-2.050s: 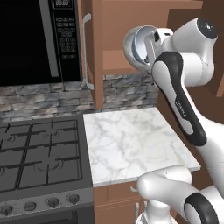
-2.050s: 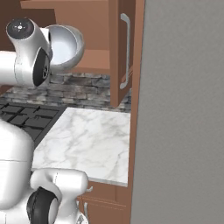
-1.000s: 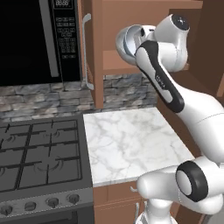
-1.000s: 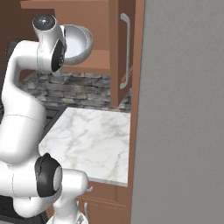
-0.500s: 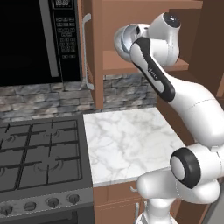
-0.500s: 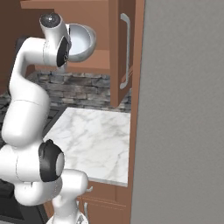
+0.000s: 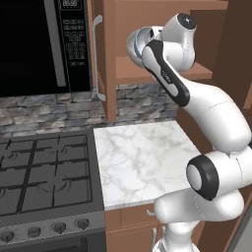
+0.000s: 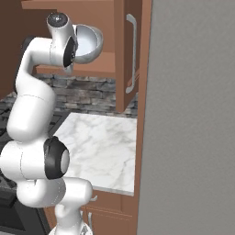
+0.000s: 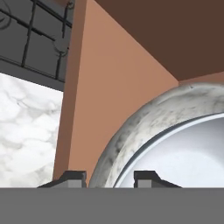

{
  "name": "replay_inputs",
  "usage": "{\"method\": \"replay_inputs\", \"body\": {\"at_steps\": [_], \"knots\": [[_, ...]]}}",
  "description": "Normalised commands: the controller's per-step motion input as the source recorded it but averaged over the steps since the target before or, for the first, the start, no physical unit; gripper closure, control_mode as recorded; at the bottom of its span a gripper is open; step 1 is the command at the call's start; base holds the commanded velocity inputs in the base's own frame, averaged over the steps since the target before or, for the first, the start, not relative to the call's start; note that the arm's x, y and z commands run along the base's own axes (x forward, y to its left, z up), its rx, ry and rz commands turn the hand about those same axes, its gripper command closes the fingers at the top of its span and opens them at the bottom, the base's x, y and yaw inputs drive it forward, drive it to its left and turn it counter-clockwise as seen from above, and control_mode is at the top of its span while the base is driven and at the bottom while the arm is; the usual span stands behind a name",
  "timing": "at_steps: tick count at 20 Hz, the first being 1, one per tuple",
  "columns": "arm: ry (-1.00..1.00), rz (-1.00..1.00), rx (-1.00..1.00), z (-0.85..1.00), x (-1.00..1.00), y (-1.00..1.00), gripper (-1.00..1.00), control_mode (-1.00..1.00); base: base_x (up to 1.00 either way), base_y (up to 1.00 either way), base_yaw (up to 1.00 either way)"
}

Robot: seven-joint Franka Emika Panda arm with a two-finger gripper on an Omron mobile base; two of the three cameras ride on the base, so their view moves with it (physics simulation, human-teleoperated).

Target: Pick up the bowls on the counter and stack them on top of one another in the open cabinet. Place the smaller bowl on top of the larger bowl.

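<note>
Up at the cabinet (image 7: 147,74) shelf, two nested bowls hung in the gripper (image 9: 108,177), tipped on their sides so that their open mouths faced out toward the right base camera. The outer one was the wider of the two kinds: grey-white and speckled like stone, with a smooth, pale, glossy one inside. From the hand camera its thick mottled rim (image 9: 131,127) curved up between the two dark fingertips (image 9: 70,176), one on the outer wall and one on the inner, so the jaws stood clamped on that rim. The bowls sat level with the brown shelf board, just at its front edge; whether they touched the wood could not be told. Two bowls could be counted, one inside the other. Below, the white marble counter (image 7: 140,160) with grey veins lay beside one black stove (image 7: 44,172), and one black microwave (image 7: 47,44) hung to the left of the cabinet. One long silver handle (image 8: 132,50) ran down the open cabinet door.
</note>
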Motion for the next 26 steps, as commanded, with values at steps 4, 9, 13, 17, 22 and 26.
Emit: {"method": "replay_inputs", "body": {"at_steps": [4,9,13,17,22,26], "knots": [[0.06,0.00,0.00,0.00,0.05,0.00,1.00,-1.00,0.00,0.00,0.00],[0.09,0.00,0.02,0.00,0.09,-0.01,1.00,-1.00,0.00,0.00,0.00],[0.01,0.00,0.00,0.00,0.01,0.00,1.00,-1.00,0.00,0.00,0.00],[0.00,0.00,0.00,-0.02,0.11,0.00,1.00,-1.00,0.00,0.00,0.00],[0.00,0.00,0.00,-0.05,0.13,0.00,1.00,-1.00,0.00,0.00,0.00],[0.00,0.00,0.00,0.00,0.05,0.00,1.00,-1.00,0.00,0.00,0.00]]}}
